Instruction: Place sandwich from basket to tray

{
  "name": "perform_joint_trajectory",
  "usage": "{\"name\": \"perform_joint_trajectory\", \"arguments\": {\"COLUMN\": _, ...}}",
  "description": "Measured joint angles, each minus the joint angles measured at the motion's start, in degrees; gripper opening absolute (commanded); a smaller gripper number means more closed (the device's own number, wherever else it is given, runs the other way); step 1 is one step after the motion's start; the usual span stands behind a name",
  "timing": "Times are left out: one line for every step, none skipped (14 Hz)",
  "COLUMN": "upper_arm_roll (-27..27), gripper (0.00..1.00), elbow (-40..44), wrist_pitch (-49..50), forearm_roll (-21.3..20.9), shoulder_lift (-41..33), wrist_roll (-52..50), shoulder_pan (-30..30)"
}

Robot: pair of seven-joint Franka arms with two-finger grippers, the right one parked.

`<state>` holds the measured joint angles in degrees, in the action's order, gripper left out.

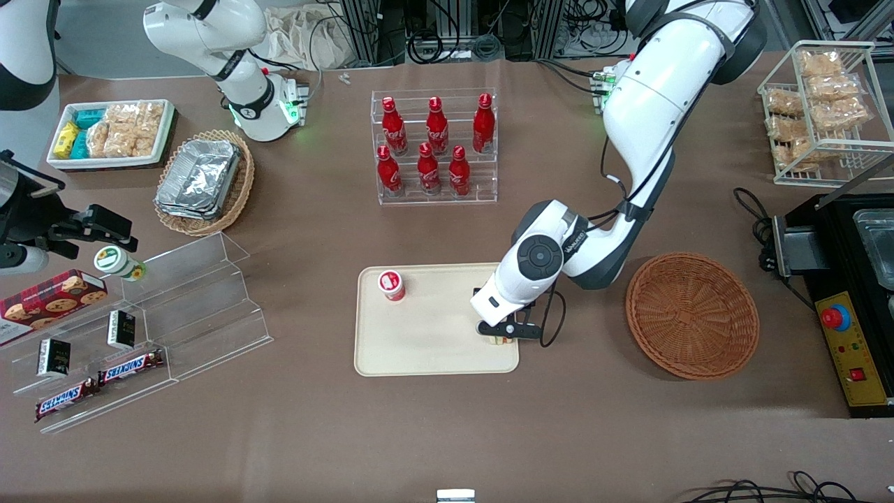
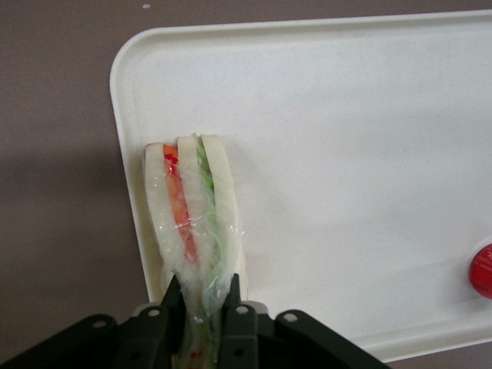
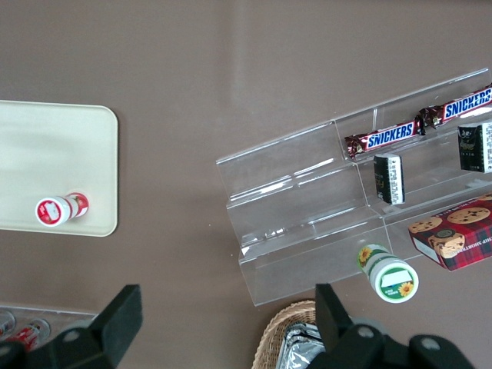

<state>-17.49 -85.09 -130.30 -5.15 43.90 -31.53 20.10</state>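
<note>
Snickers bars (image 1: 98,383): two, brown wrappers with the name legible, on the lowest step of a clear acrylic riser (image 1: 174,314), at about 8 o'clock from the tray, toward the parked arm's end of the counter (image 1: 419,433). Same riser: two small dark packs, writing unreadable; a red plaid cookie box (image 1: 49,297); a white cup with a green lid (image 1: 119,263).

Tray (image 1: 419,349): cream, rectangular, low rim, mid-counter.

Gripper (image 1: 504,337): low over the tray's corner nearest the basket, at roughly 4 o'clock on the tray. Fingers (image 2: 171,304) pinched narrowly on the sandwich, closed on its wrapped end.

Sandwich (image 2: 192,211): pale bread, orange-red and green filling, clear film wrap. Appears to rest on the tray surface just inside the rim; contact cannot be fully confirmed.

Small red-and-white cup (image 1: 392,284): on the tray at about 10 o'clock; label unreadable.

Basket (image 1: 691,316): reddish-brown wicker, round, holds nothing, at 3 o'clock from the tray toward the working arm's end.

Task status: transfer judged nearly complete; sandwich out of the basket and at the tray. Remaining, by judgement: release and lift clear.

Red bottles (image 1: 433,143): six, in a clear rack, 12 o'clock from the tray; white script suggests Coca-Cola, not fully readable.
</note>
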Motion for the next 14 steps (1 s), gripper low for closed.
{"name": "perform_joint_trajectory", "arguments": {"upper_arm_roll": -0.01, "gripper": 1.00, "elbow": 0.16, "wrist_pitch": 0.04, "forearm_roll": 0.01, "shoulder_lift": -0.04, "wrist_roll": 0.00, "shoulder_pan": 0.00}}
{"name": "perform_joint_trajectory", "arguments": {"upper_arm_roll": -0.04, "gripper": 1.00, "elbow": 0.36, "wrist_pitch": 0.48, "forearm_roll": 0.02, "shoulder_lift": -0.21, "wrist_roll": -0.01, "shoulder_pan": 0.00}}
{"name": "perform_joint_trajectory", "arguments": {"upper_arm_roll": -0.08, "gripper": 1.00, "elbow": 0.74, "wrist_pitch": 1.92, "forearm_roll": 0.03, "shoulder_lift": -0.61, "wrist_roll": -0.04, "shoulder_pan": 0.00}}
{"name": "perform_joint_trajectory", "arguments": {"upper_arm_roll": -0.08, "gripper": 1.00, "elbow": 1.36, "wrist_pitch": 4.61, "forearm_roll": 0.03, "shoulder_lift": -1.44, "wrist_roll": -0.06, "shoulder_pan": -0.02}}
{"name": "perform_joint_trajectory", "arguments": {"upper_arm_roll": -0.08, "gripper": 1.00, "elbow": 2.00, "wrist_pitch": 8.22, "forearm_roll": 0.08, "shoulder_lift": -2.82, "wrist_roll": -0.06, "shoulder_pan": -0.08}}
{"name": "perform_joint_trajectory", "arguments": {"upper_arm_roll": -0.06, "gripper": 1.00, "elbow": 2.59, "wrist_pitch": 12.74, "forearm_roll": 0.16, "shoulder_lift": -4.94, "wrist_roll": -0.06, "shoulder_pan": -0.21}}
{"name": "perform_joint_trajectory", "arguments": {"upper_arm_roll": 0.07, "gripper": 1.00, "elbow": 3.04, "wrist_pitch": 17.47, "forearm_roll": 0.20, "shoulder_lift": -7.55, "wrist_roll": -0.06, "shoulder_pan": -0.55}}
{"name": "perform_joint_trajectory", "arguments": {"upper_arm_roll": 0.16, "gripper": 1.00, "elbow": 3.21, "wrist_pitch": 22.11, "forearm_roll": 0.20, "shoulder_lift": -10.59, "wrist_roll": 0.08, "shoulder_pan": -1.43}}
{"name": "perform_joint_trajectory", "arguments": {"upper_arm_roll": 0.21, "gripper": 1.00, "elbow": 3.24, "wrist_pitch": 26.32, "forearm_roll": 0.20, "shoulder_lift": -13.69, "wrist_roll": 1.36, "shoulder_pan": -2.79}}
{"name": "perform_joint_trajectory", "arguments": {"upper_arm_roll": 0.28, "gripper": 1.00, "elbow": 3.24, "wrist_pitch": 30.06, "forearm_roll": 0.22, "shoulder_lift": -16.68, "wrist_roll": 3.94, "shoulder_pan": -4.38}}
{"name": "perform_joint_trajectory", "arguments": {"upper_arm_roll": 0.37, "gripper": 1.00, "elbow": 3.22, "wrist_pitch": 33.43, "forearm_roll": 0.26, "shoulder_lift": -19.42, "wrist_roll": 6.91, "shoulder_pan": -6.16}}
{"name": "perform_joint_trajectory", "arguments": {"upper_arm_roll": 0.46, "gripper": 1.00, "elbow": 3.20, "wrist_pitch": 36.28, "forearm_roll": 0.27, "shoulder_lift": -21.78, "wrist_roll": 9.71, "shoulder_pan": -8.02}}
{"name": "perform_joint_trajectory", "arguments": {"upper_arm_roll": 0.59, "gripper": 0.99, "elbow": 3.17, "wrist_pitch": 38.40, "forearm_roll": 0.26, "shoulder_lift": -23.85, "wrist_roll": 12.36, "shoulder_pan": -9.93}}
{"name": "perform_joint_trajectory", "arguments": {"upper_arm_roll": 0.76, "gripper": 0.99, "elbow": 3.15, "wrist_pitch": 39.97, "forearm_roll": 0.22, "shoulder_lift": -25.75, "wrist_roll": 15.16, "shoulder_pan": -11.93}}
